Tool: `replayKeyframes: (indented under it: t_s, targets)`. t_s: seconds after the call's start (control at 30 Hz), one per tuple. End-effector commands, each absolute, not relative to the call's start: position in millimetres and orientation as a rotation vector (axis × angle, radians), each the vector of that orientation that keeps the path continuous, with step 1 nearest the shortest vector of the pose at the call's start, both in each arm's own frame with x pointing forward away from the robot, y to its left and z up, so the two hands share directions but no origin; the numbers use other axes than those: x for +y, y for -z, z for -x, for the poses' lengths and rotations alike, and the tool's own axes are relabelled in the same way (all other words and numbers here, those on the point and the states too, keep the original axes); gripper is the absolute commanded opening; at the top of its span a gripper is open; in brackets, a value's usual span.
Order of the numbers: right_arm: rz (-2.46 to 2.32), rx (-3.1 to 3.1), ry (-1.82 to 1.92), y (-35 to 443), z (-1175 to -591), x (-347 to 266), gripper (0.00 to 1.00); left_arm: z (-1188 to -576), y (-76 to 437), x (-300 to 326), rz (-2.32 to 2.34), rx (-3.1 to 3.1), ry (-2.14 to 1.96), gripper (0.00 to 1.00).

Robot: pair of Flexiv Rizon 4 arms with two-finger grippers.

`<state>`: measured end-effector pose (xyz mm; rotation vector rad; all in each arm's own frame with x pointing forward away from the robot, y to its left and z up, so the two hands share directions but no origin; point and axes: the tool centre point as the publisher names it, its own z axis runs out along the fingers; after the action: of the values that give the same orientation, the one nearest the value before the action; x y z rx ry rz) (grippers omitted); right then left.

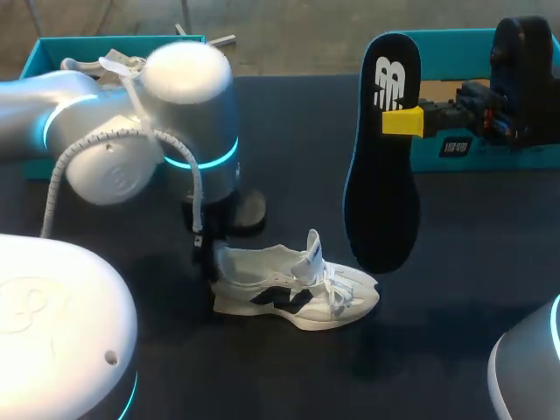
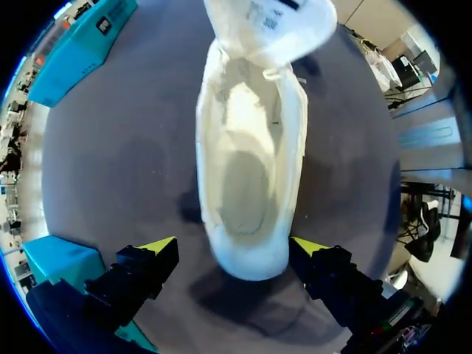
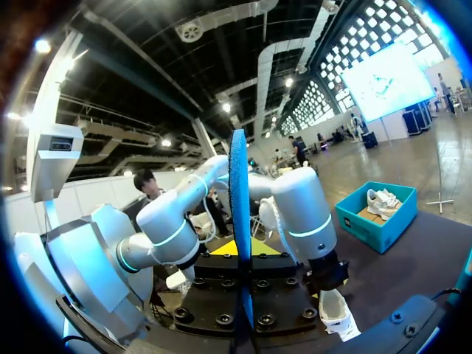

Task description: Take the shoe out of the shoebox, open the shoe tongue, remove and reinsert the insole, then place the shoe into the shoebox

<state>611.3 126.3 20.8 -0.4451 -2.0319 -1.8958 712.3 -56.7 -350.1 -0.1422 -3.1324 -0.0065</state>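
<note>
Head view: white shoe [image 1: 293, 293] with black side marks sits upright on the dark desk [image 1: 455, 289], toe to the right, tongue [image 1: 312, 249] standing up. Left arm [image 1: 188, 114] comes down just behind the heel, and one of its dark fingers is visible from here. Right end effector [image 1: 398, 121] is clamped on the insole [image 1: 382, 175] and holds it upright in the air. The insole's dark face with the white logo is toward the camera, and its lower end is near the shoe's toe. Left shoebox [image 1: 52, 48], teal, sits at the desk's back left behind the left arm. Right shoebox [image 1: 451, 39], also teal, sits at back right behind the right end effector.

Left wrist view: left end effector [image 2: 234, 247] is spread wide, with one yellow tip on each side of the shoe's heel. There's a clear gap on one side. The other tip is close to the heel, and I can't tell if it touches. Shoe mouth gapes, pale lining visible inside, tongue pushed toward the toe.

Right wrist view: insole is seen edge-on, pinched between the two fingers. Beyond it are the left arm and the shoe on the desk, plus the left shoebox with a second white shoe [image 3: 383, 198] inside.
</note>
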Motion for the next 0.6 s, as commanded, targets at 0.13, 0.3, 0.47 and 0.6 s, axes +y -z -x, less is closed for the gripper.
replayKeyframes:
  t_s: [0.13,0.3,0.47,0.6]
  targets:
    - [0.445,-2.033,1.891,-20,-614,129,0.00,-717,322,-70,0.156,-3.169,0.000,1.00]
    - [0.445,-2.033,1.891,-20,-614,129,0.00,-722,316,-82,0.160,-3.161,-0.046,1.00]
    - [0.445,-2.033,1.891,-20,-614,129,0.00,-726,317,-97,0.186,-3.173,-0.068,1.00]
    - [0.445,-2.033,1.891,-20,-614,129,0.00,-729,324,-113,0.210,-3.186,-0.084,1.00]
